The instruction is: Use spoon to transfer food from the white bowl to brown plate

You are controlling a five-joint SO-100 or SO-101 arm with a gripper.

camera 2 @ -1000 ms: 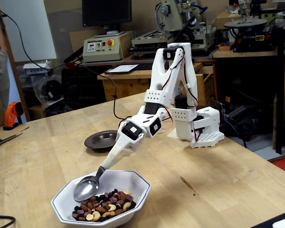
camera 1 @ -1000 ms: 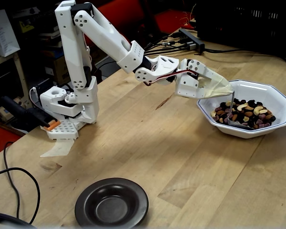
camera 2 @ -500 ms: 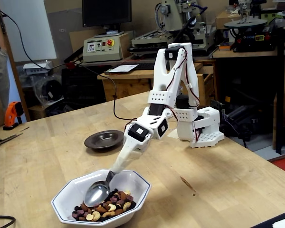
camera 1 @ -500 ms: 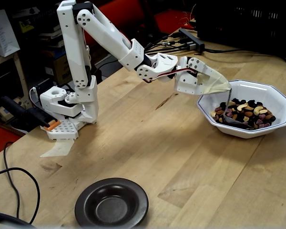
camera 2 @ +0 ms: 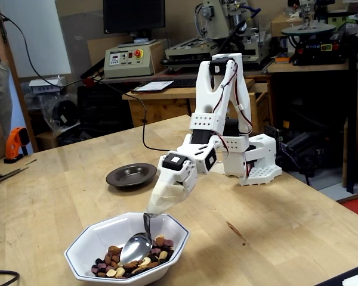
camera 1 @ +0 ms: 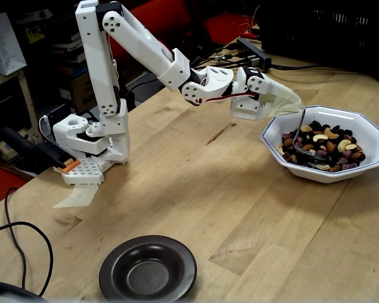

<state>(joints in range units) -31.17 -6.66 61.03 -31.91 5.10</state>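
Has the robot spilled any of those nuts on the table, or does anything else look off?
Nothing stands out. The food all sits inside the white bowl, with none visible on the wooden table. The spoon dips into the pile, held by the gripper. The brown plate sits upright and empty.

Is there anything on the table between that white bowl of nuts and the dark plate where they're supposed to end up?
Nothing visible. In both fixed views only bare wooden table lies between the white bowl and the brown plate. The spoon, held by the gripper, is dipped into the food.
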